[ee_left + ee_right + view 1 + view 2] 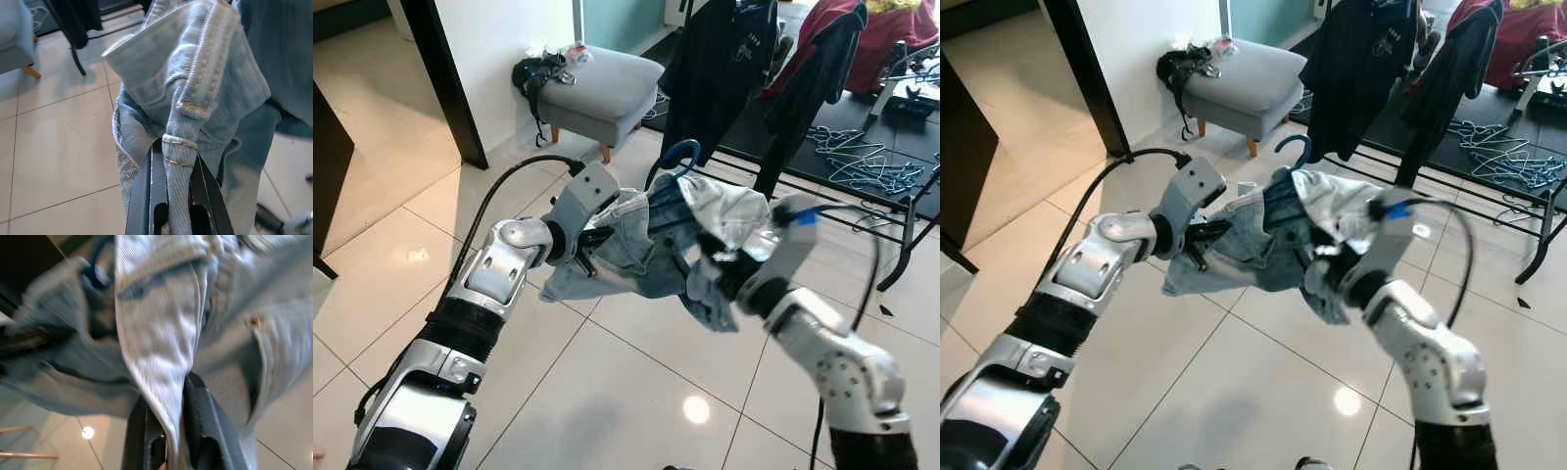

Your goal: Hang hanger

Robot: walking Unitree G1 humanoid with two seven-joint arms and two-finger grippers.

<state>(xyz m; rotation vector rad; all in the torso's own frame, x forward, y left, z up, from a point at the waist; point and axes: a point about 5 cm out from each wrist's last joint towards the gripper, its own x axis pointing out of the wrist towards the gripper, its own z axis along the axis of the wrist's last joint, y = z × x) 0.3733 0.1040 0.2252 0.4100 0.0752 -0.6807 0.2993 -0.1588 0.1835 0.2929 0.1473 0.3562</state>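
A light blue denim garment (651,245) hangs on a blue hanger whose hook (677,153) sticks up above it. Both arms hold it in the air over the tiled floor. My left gripper (590,247) is shut on a seamed fold of the denim (188,127) at its left side. My right gripper (713,266) is shut on a fold of the same denim (159,357) at its right side. Beyond them stands a black clothes rack (832,186) with dark garments (720,59) hanging on it.
A grey footstool (592,88) with a black bag on it stands by the white wall. Several loose blue hangers (867,162) lie on the black mat behind the rack's low bar. A dark door frame (440,78) is at the left.
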